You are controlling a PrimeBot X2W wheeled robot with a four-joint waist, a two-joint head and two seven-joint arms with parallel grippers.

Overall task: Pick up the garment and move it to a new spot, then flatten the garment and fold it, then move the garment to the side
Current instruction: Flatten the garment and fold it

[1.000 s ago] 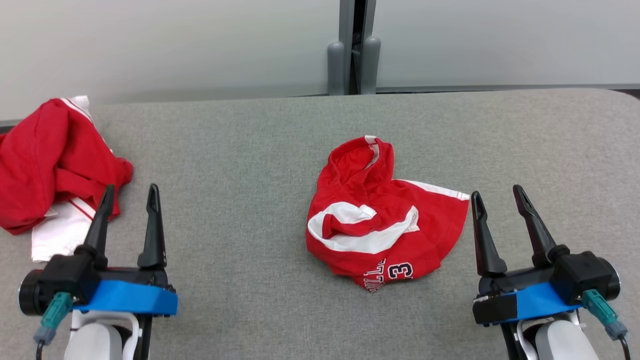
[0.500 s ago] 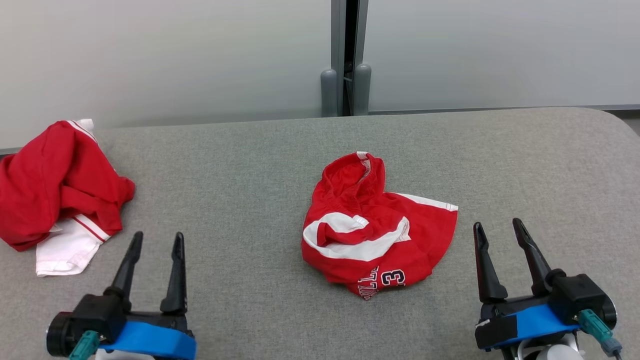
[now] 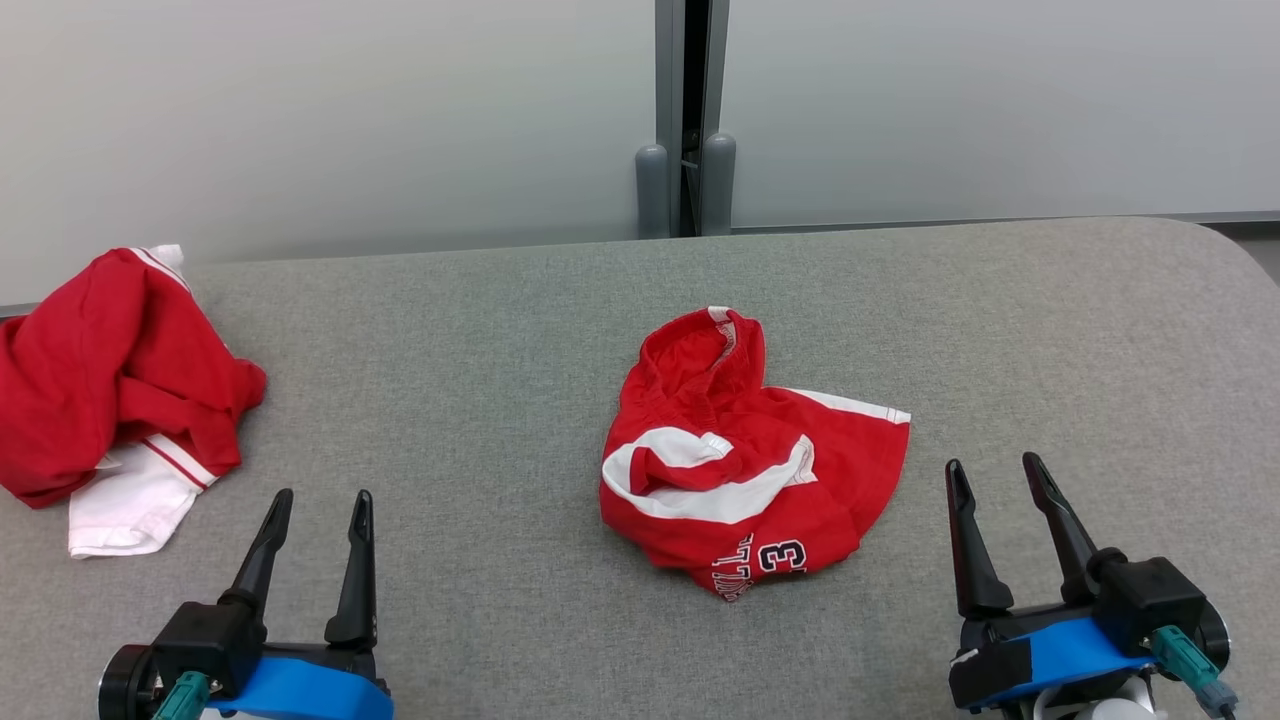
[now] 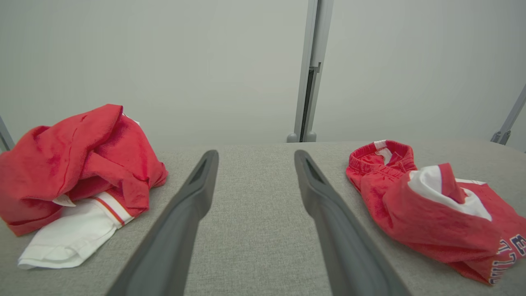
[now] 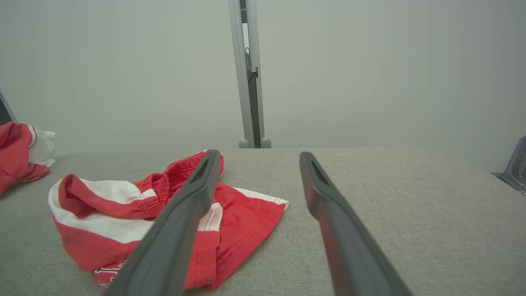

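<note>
Left gripper (image 3: 324,495) is positioned at the lower left of the head view, above the grey padded table surface (image 3: 480,330), with its two dark fingers spread apart and nothing between them. Right gripper (image 3: 991,462) is positioned at the lower right, its fingers likewise spread and empty. Neither gripper touches any fabric. The garment (image 3: 740,470), a pair of red shorts with white trim and a printed numeral 3, lies crumpled near the middle of the table, between the two grippers and nearer the right one. Its elastic waistband is bunched at the far side; its printed hem faces the robot. In the right wrist view, the garment lies to the left of the fingers, partly behind the left-hand finger. A second red-and-white garment (image 3: 110,390) lies in a heap at the left edge of the table, well apart from the shorts. A grey post (image 3: 685,120) stands behind the table between two pale wall panels.
</note>
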